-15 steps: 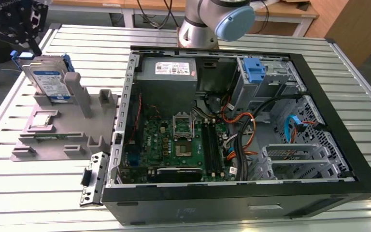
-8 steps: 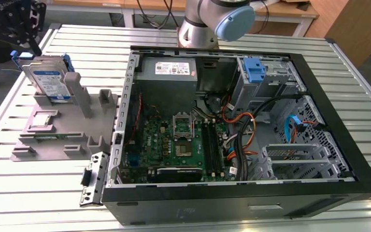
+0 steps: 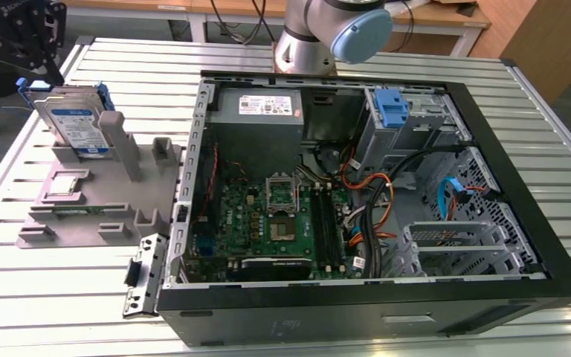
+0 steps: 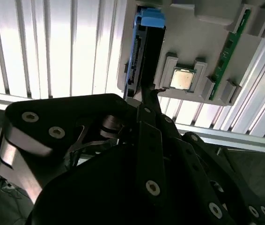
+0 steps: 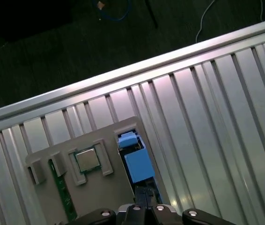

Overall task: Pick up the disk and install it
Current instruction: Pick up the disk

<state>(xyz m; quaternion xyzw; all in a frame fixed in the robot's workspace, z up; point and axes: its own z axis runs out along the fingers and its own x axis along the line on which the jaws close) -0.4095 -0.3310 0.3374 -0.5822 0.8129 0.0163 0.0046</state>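
**Table** (image 3: pixel 47 297): slatted metal surface carrying all the parts.

**Case** (image 3: pixel 365 316): open computer case lying on its side, well apart from the disk, toward the exterior view's right. The board, cables and drive cage are exposed, and a blue bracket (image 3: pixel 389 111) stands in the cage at the far side.

**Holder** (image 3: pixel 87 216): grey parts stand, beside the case on the exterior view's left.

**Gripper** (image 3: pixel 42 71): black, hanging just above the holder's far end, directly over the disk. In both wrist views it looks down along the disk's top edge. It is closed, but whether it touches the disk cannot be told.

**Disk** (image 3: pixel 75 123): silver drive in a blue carrier. It stands upright on edge in the holder's far slot and is seated there, not lifted.

**Stick** (image 4: pixel 228 51): green memory module lying in a holder groove.

**Chip** (image 4: pixel 183 78): small square part in its own holder pocket, near the disk.

**Progress**: judged early. The approach appears made, but the disk is not yet raised from the holder, so both lifting it and installing it in the case remain.
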